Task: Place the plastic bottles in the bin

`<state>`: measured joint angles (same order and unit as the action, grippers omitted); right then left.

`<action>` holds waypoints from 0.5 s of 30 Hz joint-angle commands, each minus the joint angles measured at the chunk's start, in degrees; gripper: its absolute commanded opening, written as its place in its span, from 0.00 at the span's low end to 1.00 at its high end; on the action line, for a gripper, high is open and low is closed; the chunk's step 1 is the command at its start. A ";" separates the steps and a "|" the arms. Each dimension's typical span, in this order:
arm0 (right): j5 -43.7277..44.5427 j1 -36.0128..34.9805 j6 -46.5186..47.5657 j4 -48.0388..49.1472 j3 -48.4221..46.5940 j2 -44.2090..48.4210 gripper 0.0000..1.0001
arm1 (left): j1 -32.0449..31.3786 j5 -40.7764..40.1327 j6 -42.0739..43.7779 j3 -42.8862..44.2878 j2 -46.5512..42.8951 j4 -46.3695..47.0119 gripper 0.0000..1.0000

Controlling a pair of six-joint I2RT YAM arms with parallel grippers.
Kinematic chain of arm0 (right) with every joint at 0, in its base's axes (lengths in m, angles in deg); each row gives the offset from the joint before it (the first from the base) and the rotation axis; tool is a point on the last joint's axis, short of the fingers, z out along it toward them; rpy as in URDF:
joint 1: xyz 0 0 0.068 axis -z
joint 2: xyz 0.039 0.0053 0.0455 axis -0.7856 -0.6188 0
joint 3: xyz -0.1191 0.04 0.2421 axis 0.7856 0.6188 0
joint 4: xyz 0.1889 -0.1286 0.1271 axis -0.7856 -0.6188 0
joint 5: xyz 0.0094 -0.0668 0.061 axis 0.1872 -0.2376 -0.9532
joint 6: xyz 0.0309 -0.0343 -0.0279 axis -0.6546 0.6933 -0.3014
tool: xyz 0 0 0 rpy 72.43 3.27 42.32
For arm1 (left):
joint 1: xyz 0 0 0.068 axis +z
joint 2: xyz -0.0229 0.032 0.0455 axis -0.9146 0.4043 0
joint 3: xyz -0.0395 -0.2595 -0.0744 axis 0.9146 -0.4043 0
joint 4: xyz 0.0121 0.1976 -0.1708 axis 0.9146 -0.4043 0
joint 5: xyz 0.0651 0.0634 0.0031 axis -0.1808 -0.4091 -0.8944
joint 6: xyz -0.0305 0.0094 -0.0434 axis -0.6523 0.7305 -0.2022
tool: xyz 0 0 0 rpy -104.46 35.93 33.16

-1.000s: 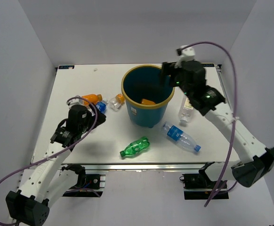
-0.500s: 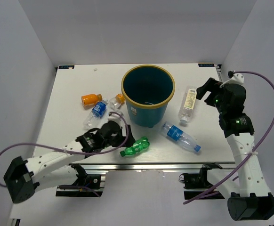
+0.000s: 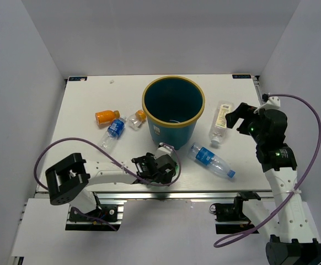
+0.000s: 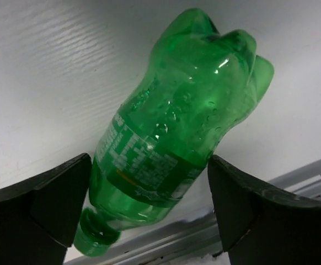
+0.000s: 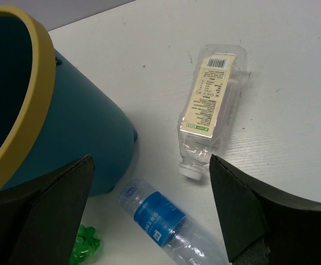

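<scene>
The round plastic bin (image 3: 174, 132) is teal-blue with a yellow rim, and the small see-through plastic bottle (image 4: 177, 138) is bright green.

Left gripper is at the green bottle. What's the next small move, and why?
Probably close the left gripper on the green bottle: its open fingers stand on either side of the bottle's labelled middle, so a squeeze there should catch it.
</scene>
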<state>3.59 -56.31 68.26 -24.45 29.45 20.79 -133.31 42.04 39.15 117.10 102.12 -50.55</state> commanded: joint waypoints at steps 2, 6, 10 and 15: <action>-0.20 0.32 1.14 1.54 2.84 1.00 0.89 | -1.66 -5.11 1.35 5.21 2.91 -2.20 0.90; -0.10 0.32 0.79 0.92 6.00 0.74 0.89 | -3.59 -6.95 1.52 8.46 3.28 -4.57 0.62; -5.88 0.32 2.89 2.41 8.64 0.74 0.89 | -6.23 -8.62 2.66 12.67 0.82 -6.69 0.41; -10.64 0.32 5.27 4.17 11.37 1.35 0.89 | -12.02 -10.92 7.13 19.26 -4.44 -8.89 0.30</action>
<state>-2.35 -56.29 71.30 -23.49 39.98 21.16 -142.42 34.11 42.82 131.07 104.19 -59.40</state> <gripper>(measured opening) 0.895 0.710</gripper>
